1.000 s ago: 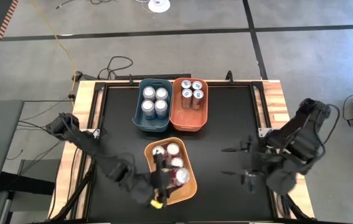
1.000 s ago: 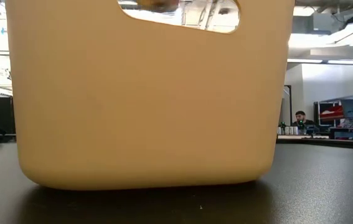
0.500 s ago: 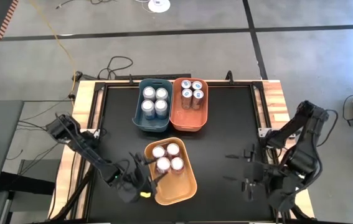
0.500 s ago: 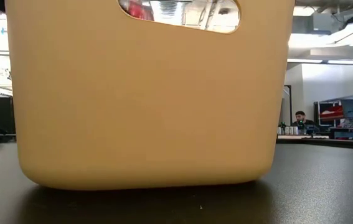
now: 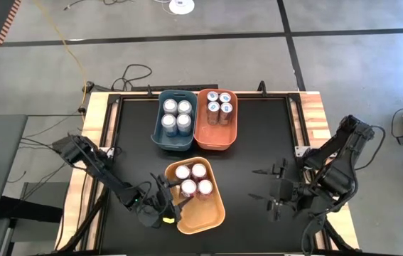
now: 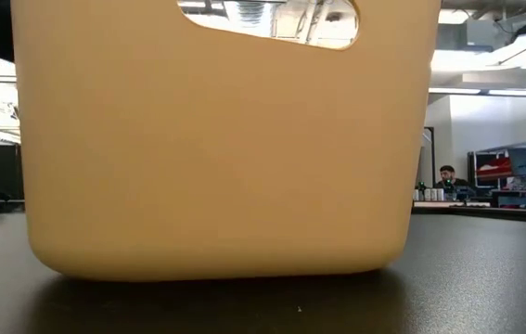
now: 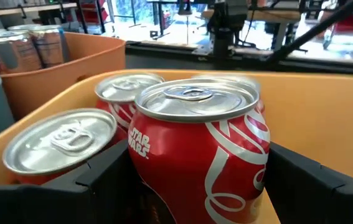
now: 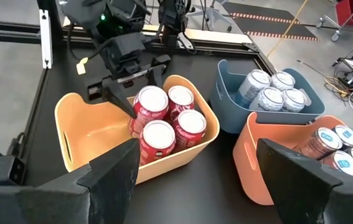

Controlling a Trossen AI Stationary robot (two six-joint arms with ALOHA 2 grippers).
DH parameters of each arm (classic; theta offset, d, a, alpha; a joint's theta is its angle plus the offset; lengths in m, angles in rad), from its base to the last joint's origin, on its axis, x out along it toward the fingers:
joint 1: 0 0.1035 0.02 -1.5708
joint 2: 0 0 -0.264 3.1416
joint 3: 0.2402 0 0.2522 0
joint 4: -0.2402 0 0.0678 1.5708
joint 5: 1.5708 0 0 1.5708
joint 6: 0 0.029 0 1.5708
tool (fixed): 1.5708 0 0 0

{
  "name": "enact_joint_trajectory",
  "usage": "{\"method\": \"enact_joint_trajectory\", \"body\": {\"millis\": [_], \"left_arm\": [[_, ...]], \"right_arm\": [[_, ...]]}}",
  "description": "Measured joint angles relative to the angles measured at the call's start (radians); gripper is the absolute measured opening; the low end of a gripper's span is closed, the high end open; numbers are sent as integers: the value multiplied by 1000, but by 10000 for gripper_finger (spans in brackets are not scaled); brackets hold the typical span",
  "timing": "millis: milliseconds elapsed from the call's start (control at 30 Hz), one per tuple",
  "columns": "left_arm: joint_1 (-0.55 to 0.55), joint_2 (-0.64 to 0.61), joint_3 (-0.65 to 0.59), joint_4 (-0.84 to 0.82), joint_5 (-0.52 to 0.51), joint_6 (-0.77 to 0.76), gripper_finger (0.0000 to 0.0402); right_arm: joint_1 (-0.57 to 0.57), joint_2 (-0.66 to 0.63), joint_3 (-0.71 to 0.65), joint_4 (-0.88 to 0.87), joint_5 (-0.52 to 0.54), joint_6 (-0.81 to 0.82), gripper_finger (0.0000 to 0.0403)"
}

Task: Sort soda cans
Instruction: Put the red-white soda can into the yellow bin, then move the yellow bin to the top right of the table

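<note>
All twelve cans binned, sorting looks finished.
Black table (image 5: 258,149); yellow plastic bin (image 5: 212,217) with four red soda cans (image 5: 190,180). Left gripper (image 5: 164,206) at its near rim, jaws apart, retreated since a second ago; could snag the rim. Right gripper (image 5: 276,188) spread, empty, clear.

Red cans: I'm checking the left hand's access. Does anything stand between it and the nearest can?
Nothing visible does. The left hand reaches over the yellow bin's wall. It is open, with one finger on each side of the nearest red can.
</note>
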Motion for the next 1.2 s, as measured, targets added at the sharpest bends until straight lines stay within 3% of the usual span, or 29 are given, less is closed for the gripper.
{"method": "enact_joint_trajectory", "body": {"millis": [200,400,667,833,933,1033,1200], "left_arm": [[2,20,17,-7,7,32,302],[19,20,18,-38,70,-11,339],[12,16,18,-16,77,23,365],[-18,-56,28,-18,77,103,367],[-56,-126,41,-21,77,184,367],[-118,-208,47,-45,74,254,367],[-236,-293,46,-222,-107,150,357]], "right_arm": [[18,0,0,15,-10,-2,335],[22,0,0,17,-29,-2,335],[22,0,0,18,-30,5,335],[22,30,1,-6,-28,69,335],[22,81,1,-63,0,198,335],[21,155,1,-73,-2,230,335],[-2,267,1,-12,-45,241,327]]}}
